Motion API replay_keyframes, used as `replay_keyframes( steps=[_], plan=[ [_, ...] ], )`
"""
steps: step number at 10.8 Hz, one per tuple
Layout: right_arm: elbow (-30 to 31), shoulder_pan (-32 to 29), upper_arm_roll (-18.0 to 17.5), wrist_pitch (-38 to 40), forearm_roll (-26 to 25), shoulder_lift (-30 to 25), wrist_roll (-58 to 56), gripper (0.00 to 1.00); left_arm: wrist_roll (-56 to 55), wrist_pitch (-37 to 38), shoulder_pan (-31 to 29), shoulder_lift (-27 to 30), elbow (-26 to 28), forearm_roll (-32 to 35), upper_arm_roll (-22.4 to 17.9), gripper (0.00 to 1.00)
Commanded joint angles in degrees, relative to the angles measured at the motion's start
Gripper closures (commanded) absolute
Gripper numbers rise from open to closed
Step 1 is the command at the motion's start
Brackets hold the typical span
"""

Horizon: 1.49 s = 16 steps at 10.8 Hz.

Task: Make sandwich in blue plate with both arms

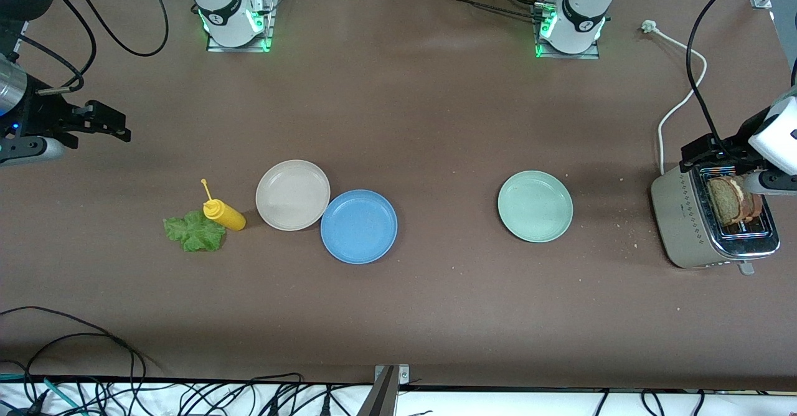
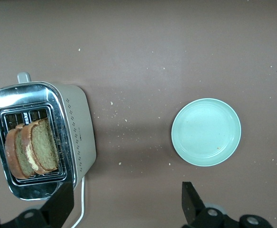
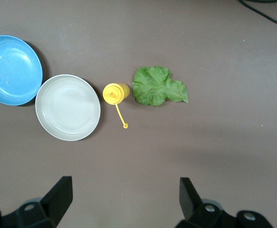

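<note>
The blue plate (image 1: 358, 226) (image 3: 13, 70) lies bare near the table's middle. A ruffled green lettuce leaf (image 1: 194, 231) (image 3: 156, 86) lies flat toward the right arm's end. Two tan-brown bread slices (image 1: 735, 199) (image 2: 32, 147) stand in the silver toaster (image 1: 685, 223) (image 2: 77, 128) at the left arm's end. My left gripper (image 1: 713, 154) (image 2: 126, 194) hangs open over the toaster's edge and the table beside it, holding nothing. High over the right arm's end of the table, my right gripper (image 1: 115, 122) (image 3: 124, 190) is open and empty too.
A beige plate (image 1: 292, 194) (image 3: 68, 107) touches the blue plate's rim. A yellow squeeze bottle (image 1: 225, 214) (image 3: 115, 93) lies between it and the lettuce. A mint-green plate (image 1: 535, 206) (image 2: 206, 132) sits toward the toaster. The toaster's white cable (image 1: 679, 101) trails toward the left arm's base.
</note>
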<state>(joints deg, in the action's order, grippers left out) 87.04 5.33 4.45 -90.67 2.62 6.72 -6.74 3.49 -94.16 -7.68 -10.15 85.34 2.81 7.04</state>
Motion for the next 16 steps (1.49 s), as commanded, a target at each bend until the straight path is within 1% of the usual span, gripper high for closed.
replay_keyframes(
  steps=[1,6,8,10,11,13,14,16],
  plan=[
    [-0.8,-0.1,-0.1,0.3,0.7,-0.1,-0.2,0.0,4.0,0.3,-1.3,0.7,1.0,1.1,-0.1,0.0],
    [-0.8,-0.1,-0.1,0.2,0.6,0.0,-0.3,0.0,9.9,-0.6,-5.4,-0.9,0.4,1.9,-0.2,0.0],
    [-0.8,-0.1,-0.1,0.2,0.6,0.0,-0.3,0.0,10.2,-2.7,-6.9,-1.9,0.4,2.0,-0.3,0.0],
    [-0.8,-0.1,0.0,0.2,0.6,0.0,-0.4,0.0,9.0,-2.5,-6.3,-1.9,0.7,1.2,0.2,0.0],
    [-0.8,-0.1,0.0,0.2,0.5,0.0,-0.4,0.0,7.7,-1.7,-5.6,-1.7,0.9,1.1,1.1,0.0],
    [-0.8,-0.1,0.0,0.2,0.5,0.0,-0.4,0.0,-0.1,-1.4,-5.5,-1.6,1.1,1.2,5.0,0.0],
    [-0.8,-0.1,0.1,0.2,0.5,0.0,-0.4,0.0,-1.7,-1.2,-5.5,-1.5,1.2,1.2,6.0,0.0],
    [-0.8,-0.1,0.1,0.2,0.5,0.0,-0.4,0.0,-1.7,-0.2,-5.4,-1.5,1.4,1.2,6.1,0.0]
  ],
)
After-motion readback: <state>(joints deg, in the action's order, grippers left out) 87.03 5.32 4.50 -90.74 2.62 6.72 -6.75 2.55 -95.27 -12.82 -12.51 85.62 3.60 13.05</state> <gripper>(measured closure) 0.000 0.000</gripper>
